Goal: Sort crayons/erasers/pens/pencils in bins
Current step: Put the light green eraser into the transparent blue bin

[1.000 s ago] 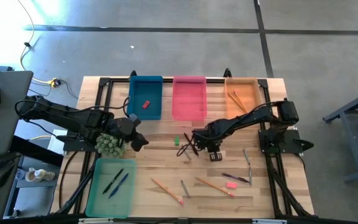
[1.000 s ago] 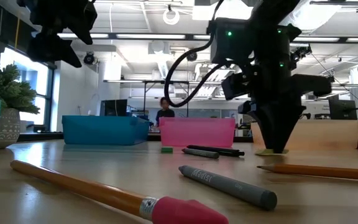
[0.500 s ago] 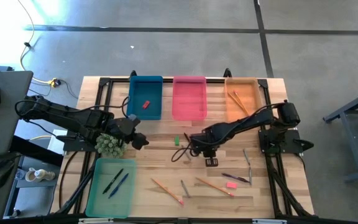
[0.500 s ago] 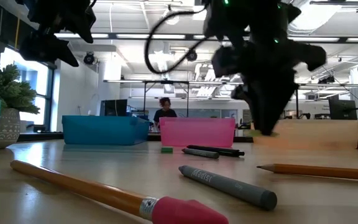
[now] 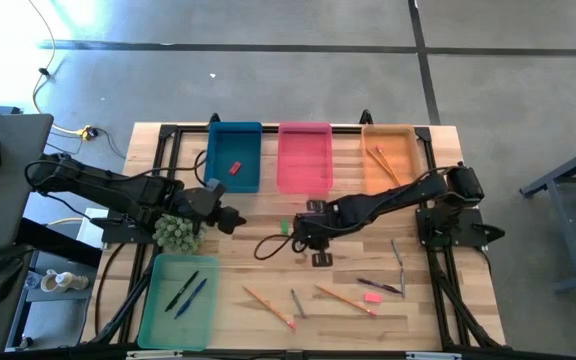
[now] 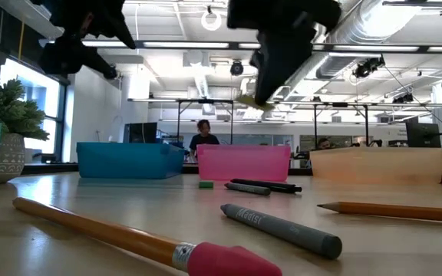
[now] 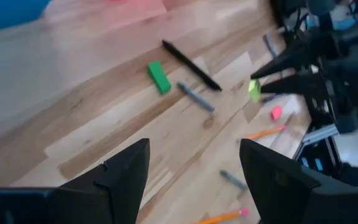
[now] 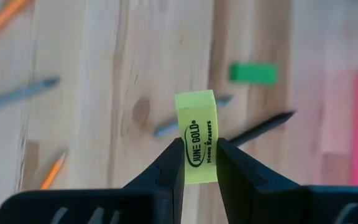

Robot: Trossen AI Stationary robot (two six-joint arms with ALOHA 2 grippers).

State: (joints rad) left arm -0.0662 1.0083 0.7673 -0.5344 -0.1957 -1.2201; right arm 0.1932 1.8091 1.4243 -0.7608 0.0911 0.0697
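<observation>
My right gripper hangs above the table's middle, shut on a yellow-green eraser, which also shows high in the low view. A green eraser, a black pen and a grey crayon lie flat on the wood below it. My left gripper stands open in the air beside the plant, holding nothing. The blue bin holds a red eraser, the orange bin pencils, the green bin pens; the pink bin stands between blue and orange. My right gripper pinches the eraser between its two fingers, on its two long sides at the near half. The printed face shows between the fingertips and the free end sticks out past them. The fingers slant steeply down from above. The eraser is lifted clear of the table.
Near the front edge lie two pencils, crayons, a dark pen and a pink eraser. A potted plant stands at the left. A black cable loop hangs under the right arm.
My right gripper has risen from the table and swung toward the table's left, staying shut. The yellow-green eraser, which lay on the wood under the fingers, now hangs lifted clear. My left gripper has rolled a little in place.
</observation>
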